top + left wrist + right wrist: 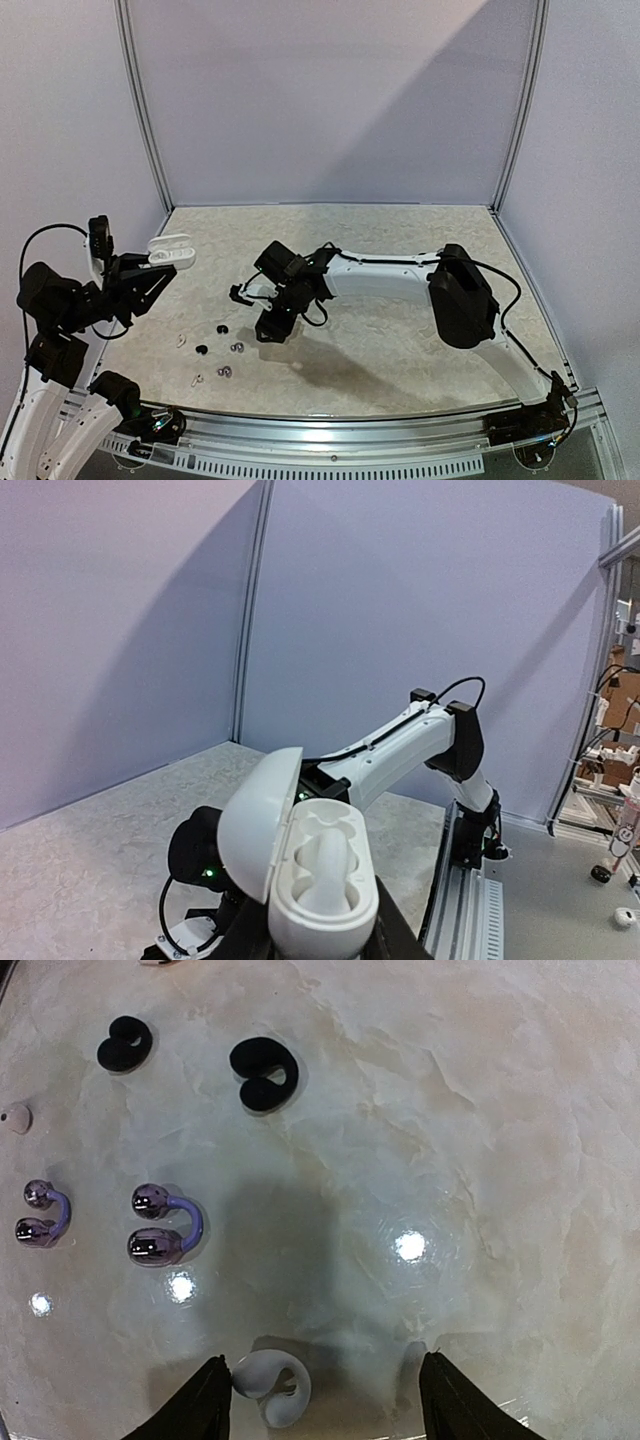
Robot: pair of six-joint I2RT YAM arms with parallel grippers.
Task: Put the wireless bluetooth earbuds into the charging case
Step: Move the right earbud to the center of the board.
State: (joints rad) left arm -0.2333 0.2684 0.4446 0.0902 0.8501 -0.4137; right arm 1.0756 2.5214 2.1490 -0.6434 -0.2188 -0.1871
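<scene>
My left gripper (pixel 158 264) is shut on the white charging case (pixel 172 250), held up off the table at the left. Its lid (pixel 255 830) is swung open and the moulded wells of the case (pixel 322 875) show nothing inside. Loose earbuds lie on the table. Two are black (pixel 264 1073) (pixel 125 1043), two are lavender with shiny ends (pixel 165 1225) (pixel 42 1214). A white earbud (pixel 270 1387) lies on the table right beside the left finger (pixel 200 1405) of my open right gripper (pixel 325 1400), which hovers low over it (pixel 272 328).
A small pale bud (pixel 15 1117) lies at the left edge of the right wrist view. Panel walls close the table's back and sides. An aluminium rail (pixel 350 425) runs along the near edge. The right arm (pixel 400 750) reaches across the table's middle.
</scene>
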